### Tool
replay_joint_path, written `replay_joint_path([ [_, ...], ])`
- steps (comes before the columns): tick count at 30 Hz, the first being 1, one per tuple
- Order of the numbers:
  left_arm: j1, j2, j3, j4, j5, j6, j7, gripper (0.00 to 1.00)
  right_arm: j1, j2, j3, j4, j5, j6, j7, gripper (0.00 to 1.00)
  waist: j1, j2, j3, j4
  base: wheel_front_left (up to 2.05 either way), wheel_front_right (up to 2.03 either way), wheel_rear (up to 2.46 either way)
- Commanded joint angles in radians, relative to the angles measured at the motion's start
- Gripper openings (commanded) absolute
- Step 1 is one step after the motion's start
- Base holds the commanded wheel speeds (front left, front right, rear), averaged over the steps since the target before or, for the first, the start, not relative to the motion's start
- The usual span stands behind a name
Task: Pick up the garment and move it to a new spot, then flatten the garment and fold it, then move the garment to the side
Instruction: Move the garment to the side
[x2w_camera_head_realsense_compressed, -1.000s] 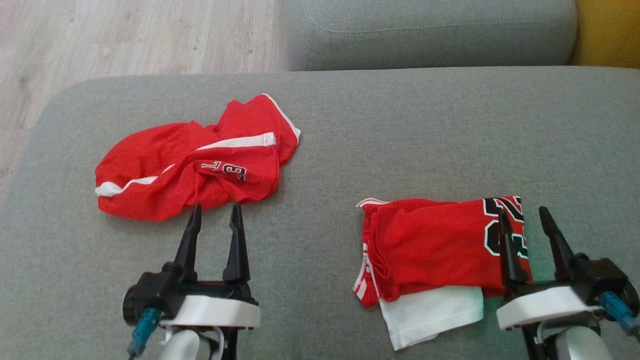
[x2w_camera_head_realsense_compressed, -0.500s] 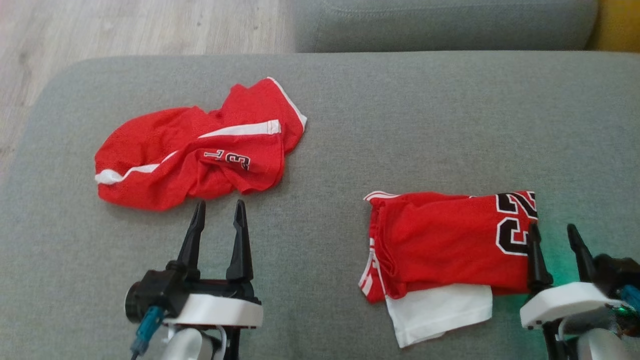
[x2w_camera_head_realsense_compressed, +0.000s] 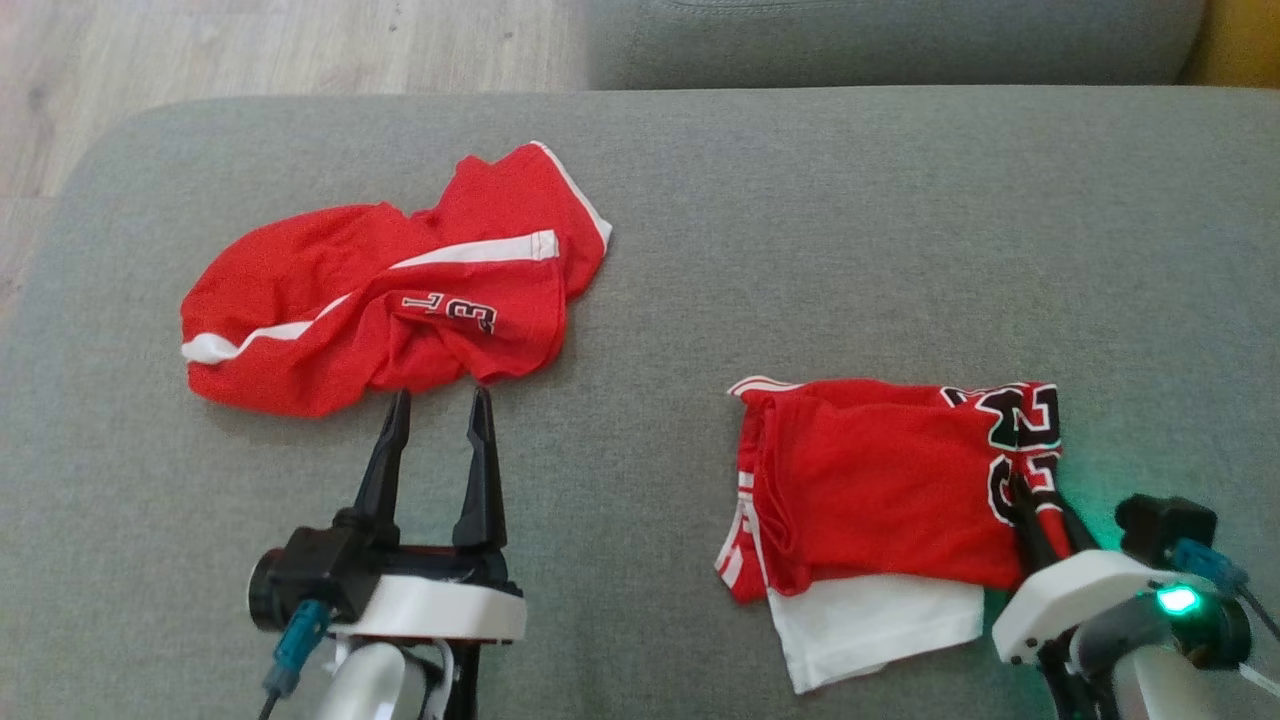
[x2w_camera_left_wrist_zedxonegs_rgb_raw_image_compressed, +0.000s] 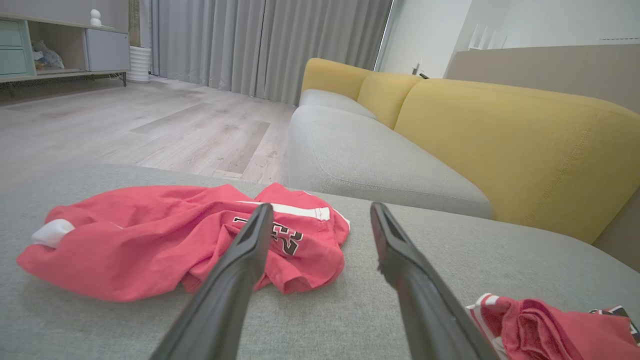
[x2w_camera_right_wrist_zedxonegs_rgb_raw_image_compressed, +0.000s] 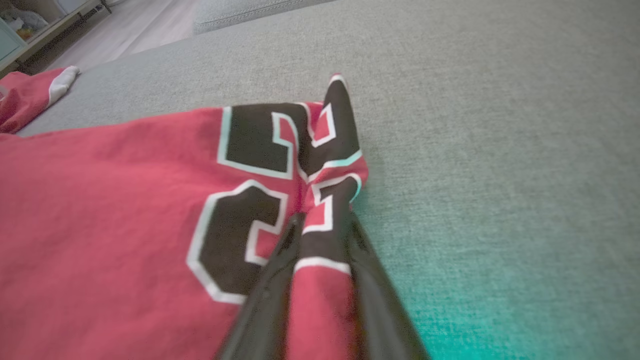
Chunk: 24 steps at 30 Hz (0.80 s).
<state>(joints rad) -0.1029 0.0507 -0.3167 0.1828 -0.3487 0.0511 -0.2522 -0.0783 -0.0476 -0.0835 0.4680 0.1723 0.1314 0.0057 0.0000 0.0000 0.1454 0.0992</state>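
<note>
Jersey cloth (x2w_camera_head_realsense_compressed: 880, 480), red, bunches in the clamped right gripper (x2w_camera_head_realsense_compressed: 1030, 495); left gripper (x2w_camera_head_realsense_compressed: 441, 394) gapes over woven cushion (x2w_camera_head_realsense_compressed: 800, 250).

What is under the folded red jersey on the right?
A white cloth pokes out from under the near edge of the folded red jersey, both lying on the grey cushion. How far it runs beneath, and whether it belongs to the same garment, is hidden.

The left gripper (x2w_camera_head_realsense_compressed: 440, 396) and right gripper (x2w_camera_head_realsense_compressed: 1035, 495) each have two long, tapering black fingers (x2w_camera_head_realsense_compressed: 383, 470) on a black block (x2w_camera_head_realsense_compressed: 320, 575), a white collar (x2w_camera_head_realsense_compressed: 430, 612) and a pale grey forearm (x2w_camera_head_realsense_compressed: 365, 695). A teal cable connector (x2w_camera_head_realsense_compressed: 297, 650) juts from each block; a green light (x2w_camera_head_realsense_compressed: 1178, 600) glows by the right one.
</note>
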Motion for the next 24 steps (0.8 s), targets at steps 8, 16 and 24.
replay_joint_path([
  [8, -0.049, 0.0, 0.042, -0.035, 0.019, -0.006, -0.01, 1.0, -0.065, -0.108, 0.012, -0.098, -0.085, -0.001, 0.042, 0.0, 0.0, 0.0, 0.0, -0.028, 0.0, 0.0, 0.0],
  [16, -0.086, -0.001, 0.032, -0.04, 0.026, -0.013, -0.01, 1.0, -0.174, -0.375, -0.088, -0.075, -0.113, -0.001, 0.082, 0.0, 0.0, 0.0, 0.065, -0.026, 0.0, 0.0, 0.0],
  [24, -0.113, -0.001, 0.024, -0.046, 0.026, -0.009, -0.01, 1.0, -0.278, -0.552, -0.234, 0.123, -0.158, -0.001, 0.004, 0.0, 0.0, 0.0, 0.125, 0.001, 0.0, 0.0, 0.0],
])
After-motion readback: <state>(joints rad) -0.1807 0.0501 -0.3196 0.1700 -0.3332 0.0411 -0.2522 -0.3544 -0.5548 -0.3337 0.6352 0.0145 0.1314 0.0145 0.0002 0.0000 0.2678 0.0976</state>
